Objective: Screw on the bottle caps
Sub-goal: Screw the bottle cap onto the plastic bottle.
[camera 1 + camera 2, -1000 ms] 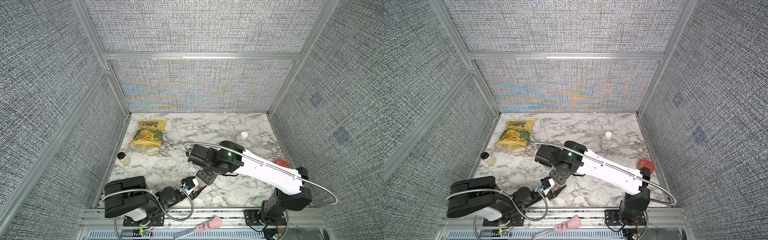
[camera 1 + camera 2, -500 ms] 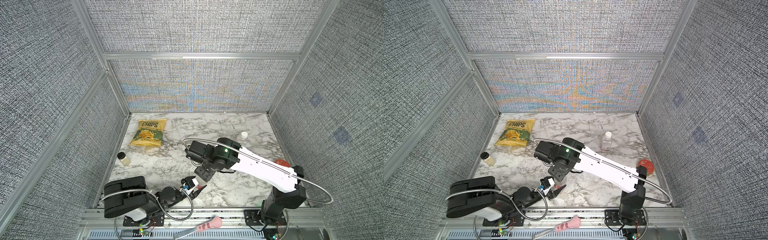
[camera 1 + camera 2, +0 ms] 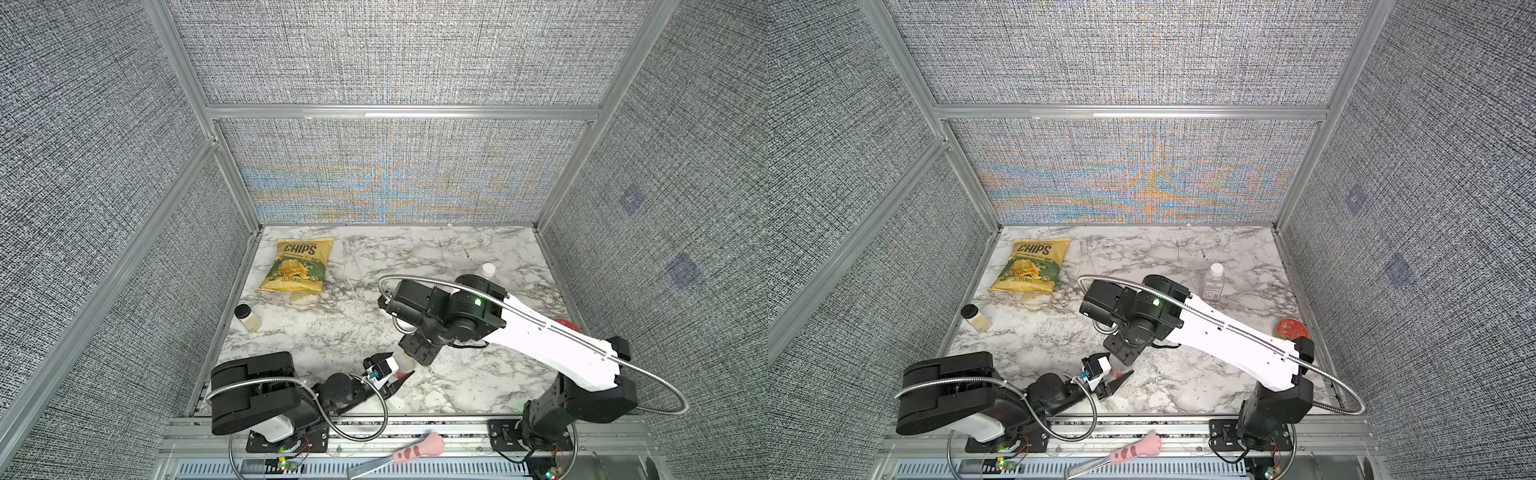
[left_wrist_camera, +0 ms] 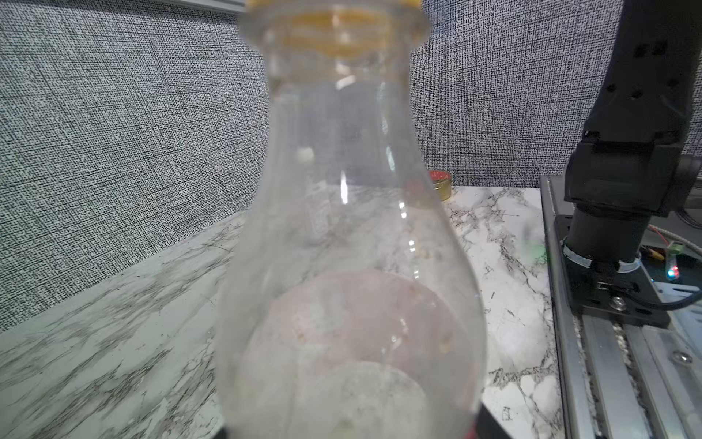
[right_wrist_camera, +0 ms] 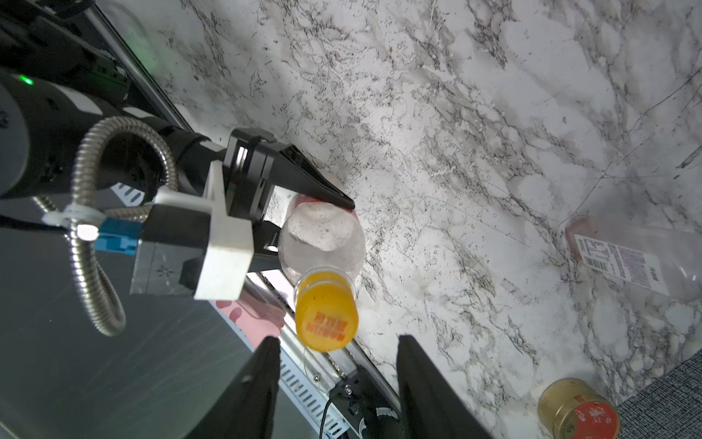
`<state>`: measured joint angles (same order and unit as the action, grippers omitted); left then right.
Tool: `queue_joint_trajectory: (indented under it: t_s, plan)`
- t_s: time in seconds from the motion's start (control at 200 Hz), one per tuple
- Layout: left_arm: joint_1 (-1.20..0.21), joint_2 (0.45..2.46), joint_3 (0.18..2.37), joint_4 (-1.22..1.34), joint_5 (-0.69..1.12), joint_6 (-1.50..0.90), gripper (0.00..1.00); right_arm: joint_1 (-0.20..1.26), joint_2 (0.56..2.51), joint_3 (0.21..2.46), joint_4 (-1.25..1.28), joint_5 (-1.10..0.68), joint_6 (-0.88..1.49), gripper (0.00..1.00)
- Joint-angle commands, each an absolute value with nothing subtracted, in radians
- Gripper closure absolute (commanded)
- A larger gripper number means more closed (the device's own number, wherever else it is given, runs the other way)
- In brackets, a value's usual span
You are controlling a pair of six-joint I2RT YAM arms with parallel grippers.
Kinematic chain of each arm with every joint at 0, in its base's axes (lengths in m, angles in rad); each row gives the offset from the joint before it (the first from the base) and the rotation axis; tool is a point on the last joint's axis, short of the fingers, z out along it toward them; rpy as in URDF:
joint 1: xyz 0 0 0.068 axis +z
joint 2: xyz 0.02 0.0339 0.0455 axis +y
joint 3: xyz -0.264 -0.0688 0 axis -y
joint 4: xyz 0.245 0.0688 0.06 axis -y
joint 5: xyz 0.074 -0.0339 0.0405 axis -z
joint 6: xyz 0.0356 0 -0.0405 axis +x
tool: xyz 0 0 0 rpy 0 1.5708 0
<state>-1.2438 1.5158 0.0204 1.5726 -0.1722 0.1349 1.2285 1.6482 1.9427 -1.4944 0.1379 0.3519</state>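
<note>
My left gripper (image 3: 395,371) (image 5: 315,228) is shut on the lower body of the taller clear round bottle (image 4: 349,228) (image 5: 323,243), which is held up off the table near its front edge. The orange-yellow cap (image 5: 326,319) (image 4: 342,21) sits on its neck. My right gripper (image 5: 338,340) (image 3: 1123,354) hangs straight over that cap, open. Its two black fingers (image 5: 421,380) stand wider than the cap and do not touch it. The shorter squarish pink-tinted bottle (image 3: 1213,284) (image 5: 638,262) stands at the back right with the white cap (image 3: 1216,269) on top.
A yellow chips bag (image 3: 299,266) lies at the back left. A small black-lidded jar (image 3: 247,319) stands by the left wall. A gold tin with a red lid (image 3: 1291,329) (image 5: 577,410) is at the right edge. A pink-handled tool (image 3: 415,449) lies on the front rail.
The right arm has shifted slightly over the bottle. The left gripper and the bottle have stayed where they were.
</note>
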Motion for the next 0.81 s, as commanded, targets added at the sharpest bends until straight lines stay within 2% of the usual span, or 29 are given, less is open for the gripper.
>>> queue_joint_trajectory:
  t_s: [0.0,0.8]
  plan:
    - [-1.244,1.519,0.026,1.63,-0.167,0.14,0.44,1.228,1.637,1.919,-1.48,0.114,0.362,0.49]
    - [-1.244,1.501,0.016,1.629,-0.16,0.15,0.44,1.19,1.629,1.869,-1.451,0.038,0.343,0.51]
